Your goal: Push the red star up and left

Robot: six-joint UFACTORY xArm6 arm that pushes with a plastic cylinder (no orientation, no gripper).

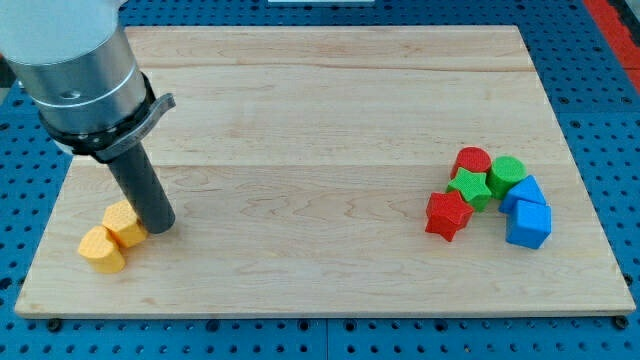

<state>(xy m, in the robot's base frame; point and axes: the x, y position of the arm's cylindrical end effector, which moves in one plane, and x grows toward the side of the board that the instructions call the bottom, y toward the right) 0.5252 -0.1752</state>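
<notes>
The red star (447,215) lies on the wooden board (320,150) at the view's right, at the lower left of a cluster of blocks. My tip (159,225) is far off at the view's left, just right of two yellow blocks: a yellow hexagon (124,223) and a yellow heart (102,250). The tip touches or nearly touches the hexagon. About half the width of the board lies between my tip and the red star.
Around the red star: a green star (469,187) up and right of it, a red cylinder (471,161), a green cylinder (506,171), and two blue blocks (524,193) (528,225) at the right. The arm's grey body (75,60) hangs over the board's upper left corner.
</notes>
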